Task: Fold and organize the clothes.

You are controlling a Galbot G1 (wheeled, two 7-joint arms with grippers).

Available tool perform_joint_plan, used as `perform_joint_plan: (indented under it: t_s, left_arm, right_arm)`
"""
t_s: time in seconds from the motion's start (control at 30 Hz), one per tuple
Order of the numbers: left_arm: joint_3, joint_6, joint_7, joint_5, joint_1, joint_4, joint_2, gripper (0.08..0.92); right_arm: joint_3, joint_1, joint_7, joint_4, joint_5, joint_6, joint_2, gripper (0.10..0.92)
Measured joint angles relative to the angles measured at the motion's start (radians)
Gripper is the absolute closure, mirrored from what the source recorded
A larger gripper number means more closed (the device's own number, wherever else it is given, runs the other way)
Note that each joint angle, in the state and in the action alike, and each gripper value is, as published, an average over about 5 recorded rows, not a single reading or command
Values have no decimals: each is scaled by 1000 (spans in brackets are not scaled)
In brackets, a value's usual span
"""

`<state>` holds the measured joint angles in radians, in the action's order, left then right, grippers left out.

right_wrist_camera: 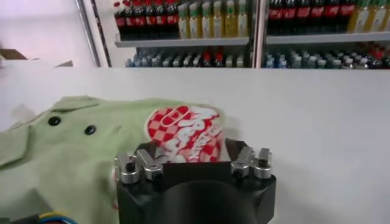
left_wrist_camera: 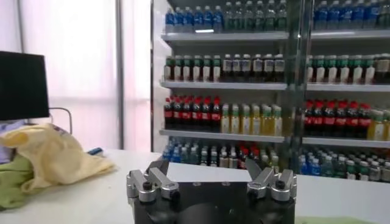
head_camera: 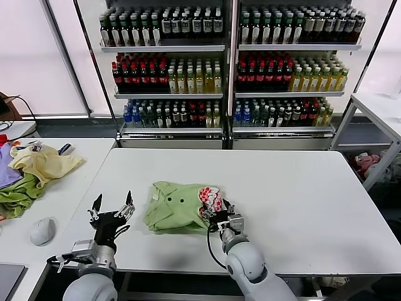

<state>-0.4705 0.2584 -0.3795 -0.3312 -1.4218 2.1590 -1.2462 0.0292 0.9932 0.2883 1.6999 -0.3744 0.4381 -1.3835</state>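
- The light green polo shirt (head_camera: pixel 178 205) is lying folded into a small bundle on the white counter (head_camera: pixel 288 188), toward the near edge and a little left of the middle.
- Its collar and two small dark buttons (right_wrist_camera: pixel 72 125) are facing up, and the red-and-white print (head_camera: pixel 210 199) is sitting at the bundle's right end.
- The right claw (head_camera: pixel 220 219) is sitting at the bundle's near right corner, right by the print; its fingers are standing apart, and they are not pinching any cloth yet.
- In the right wrist view, that claw (right_wrist_camera: pixel 194 159) is pointing at the print, with the green cloth (right_wrist_camera: pixel 67 158) spreading off to one side.
- The left claw (head_camera: pixel 113 205) is hanging left of the shirt, clear of it, with its two dark fingers spread wide and pointing up and away, gripping nothing.
- In the left wrist view, that claw (left_wrist_camera: pixel 210 176) is showing a wide gap between its finger bases, with only the counter and the shelves behind.
- On a second counter (head_camera: pixel 69 188) to the left, a pale yellow garment (head_camera: pixel 42 163) is resting on a darker green cloth (head_camera: pixel 17 197), with a purple cloth (head_camera: pixel 6 168) beside them.
- A pale rounded object (head_camera: pixel 42 231) is lying near that counter's front edge.
- Shelves of bottles (head_camera: pixel 225 63) are standing along the far wall.
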Motion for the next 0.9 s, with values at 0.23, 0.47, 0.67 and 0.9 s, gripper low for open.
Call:
perform_joint_plan:
  t_s: [0.23, 0.47, 0.67, 0.9]
  left_arm:
    - [-27, -2, -2, 12, -46, 34, -1, 177]
    - [-38, 5, -2, 23, -76, 63, -2, 177]
    - [-41, 14, -2, 33, -94, 86, -6, 177]
    - [-36, 25, 6, 52, -113, 110, -17, 177]
  right_arm:
    - [-15, -10, 15, -25, -22, 4, -3, 474]
    - [-2, -32, 3, -30, -15, 6, 25, 681]
    - [31, -61, -37, -43, -7, -2, 86, 838]
    - [88, -88, -121, -61, 10, -39, 185, 868]
